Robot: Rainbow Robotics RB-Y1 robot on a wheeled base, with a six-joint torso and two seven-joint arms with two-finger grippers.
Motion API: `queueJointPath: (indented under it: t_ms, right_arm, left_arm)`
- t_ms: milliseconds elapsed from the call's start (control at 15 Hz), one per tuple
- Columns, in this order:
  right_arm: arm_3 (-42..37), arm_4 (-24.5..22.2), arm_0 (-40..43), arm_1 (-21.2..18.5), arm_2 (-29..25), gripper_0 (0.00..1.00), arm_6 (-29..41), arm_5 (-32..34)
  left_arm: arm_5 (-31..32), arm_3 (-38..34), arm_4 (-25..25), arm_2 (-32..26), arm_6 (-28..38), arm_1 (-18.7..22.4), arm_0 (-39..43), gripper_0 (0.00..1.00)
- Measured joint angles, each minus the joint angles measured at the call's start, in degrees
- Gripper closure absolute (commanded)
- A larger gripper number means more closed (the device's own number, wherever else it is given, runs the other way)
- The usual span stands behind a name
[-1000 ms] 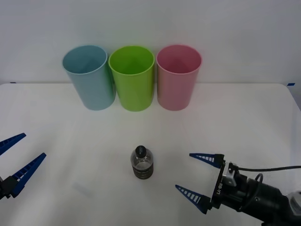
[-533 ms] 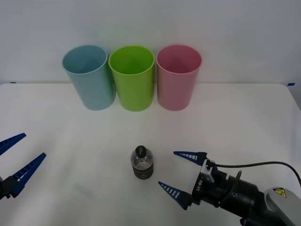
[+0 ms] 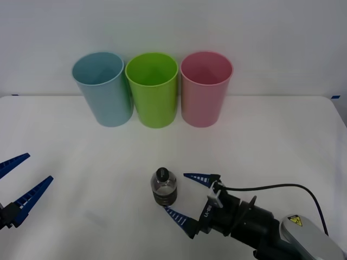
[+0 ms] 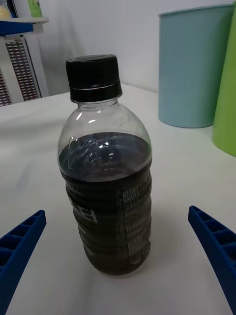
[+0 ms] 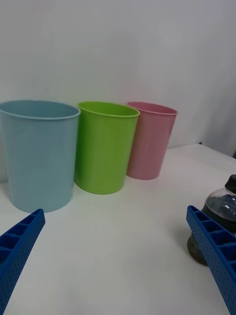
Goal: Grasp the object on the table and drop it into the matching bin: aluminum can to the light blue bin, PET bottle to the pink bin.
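At the bottle's [image 3: 164,190] four o'clock on the table [image 3: 282,146], we see the right gripper [image 3: 191,198] spread wide just beside it; the left gripper [image 3: 20,181] waits spread at nine o'clock.

A green bin [image 3: 152,89] stands upright at the back, against a white wall [image 3: 271,38]. Something like a slatted cabinet [image 4: 22,71] shows farther off.

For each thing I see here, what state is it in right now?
PET bottle: upright on the table, capped, not gripped.
Right claw: open, beside the bottle.
Left claw: open, idle at the table's left edge.
Pink bin: upright.
Lime green bin: upright.
Light blue bin: upright.
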State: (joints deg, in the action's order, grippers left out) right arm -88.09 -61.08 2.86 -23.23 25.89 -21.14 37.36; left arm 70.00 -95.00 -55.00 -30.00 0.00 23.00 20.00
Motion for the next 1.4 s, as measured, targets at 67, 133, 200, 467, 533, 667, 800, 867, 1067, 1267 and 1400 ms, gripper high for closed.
queueJointPath:
  t_ms: [67,133,200,467,533,667,800,867,1067,1267,1400]
  right_arm:
    - [0.01,-0.03,-0.40,0.27,0.85,0.00,0.01,-1.11]
    - [0.00,-0.07,-0.79,0.53,1.66,0.00,0.00,-2.26]
    - [-0.03,-0.08,-1.16,0.76,2.45,0.00,0.01,-3.26]
    - [0.00,-1.18,-1.71,2.53,4.15,0.00,0.00,-6.28]
    - [-0.04,-1.57,-1.72,2.96,4.42,0.00,-0.03,-7.11]
    - [-0.05,-2.40,-1.72,3.80,4.90,0.00,-0.04,-8.77]
    - [-0.02,-3.18,-1.72,4.54,5.24,0.00,-0.04,-10.07]
    - [-0.03,-3.52,-1.72,4.93,5.33,0.00,-0.04,-10.70]
    - [0.00,-4.08,-1.72,5.74,5.80,0.00,-0.04,-12.47]
    - [-0.02,-4.22,-1.84,5.91,6.01,0.00,-0.04,-13.19]
    - [0.01,-4.29,-1.85,5.91,6.13,0.00,-0.04,-13.39]
  left_arm:
    - [0.00,0.00,0.00,0.00,0.00,0.00,0.00,0.00]
    - [0.00,0.00,0.00,0.00,0.00,0.00,0.00,0.00]
    - [0.00,0.00,0.00,0.00,0.00,0.00,0.00,0.00]
    - [0.00,0.00,0.00,0.00,0.00,0.00,0.00,0.00]
    - [0.00,0.00,0.00,0.00,0.00,0.00,0.00,0.00]
    - [0.00,0.00,0.00,0.00,0.00,0.00,0.00,0.00]
    - [0.00,0.00,0.00,0.00,0.00,0.00,0.00,0.00]
    - [0.00,0.00,0.00,0.00,0.00,0.00,0.00,0.00]
    - [0.00,0.00,0.00,0.00,0.00,0.00,0.00,0.00]
    - [0.00,0.00,0.00,0.00,0.00,0.00,0.00,0.00]
    - [0.00,0.00,0.00,0.00,0.00,0.00,0.00,0.00]
